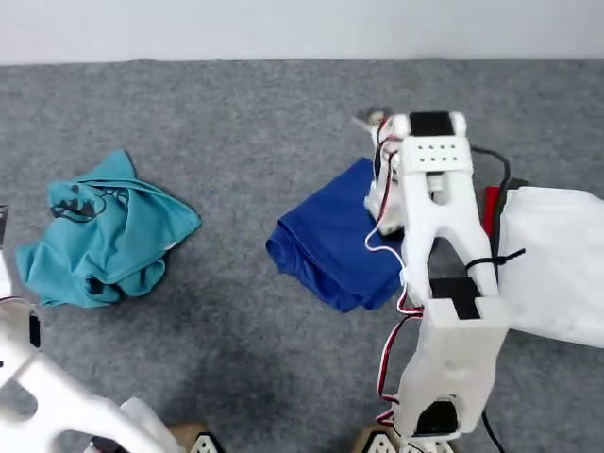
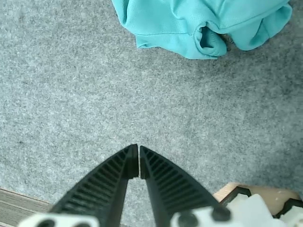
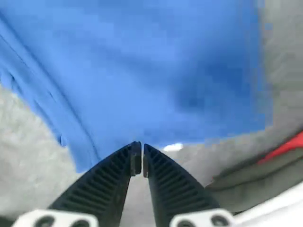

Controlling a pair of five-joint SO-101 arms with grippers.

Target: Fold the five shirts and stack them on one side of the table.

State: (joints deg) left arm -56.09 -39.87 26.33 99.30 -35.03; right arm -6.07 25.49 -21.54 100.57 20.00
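Poised over the folded blue shirt (image 1: 330, 241), mid-tabletop (image 1: 236, 321), with the right claw (image 3: 138, 158) pinched shut, empty.
Just beyond the left claw (image 2: 138, 161), likewise closed on nothing: crumpled teal shirt (image 2: 189, 23) near the tabletop's left edge.

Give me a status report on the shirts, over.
Left pincer shut, near crumpled teal shirt. Right pincer shut, at blue shirt edge. White shirt lies beside the right arm.

Right arm (image 1: 427, 222) white plastic, black servos (image 1: 430, 124), red/white/black cables (image 1: 385, 368); left gripper (image 2: 138, 152), right gripper (image 3: 139, 150) black, ribbed.
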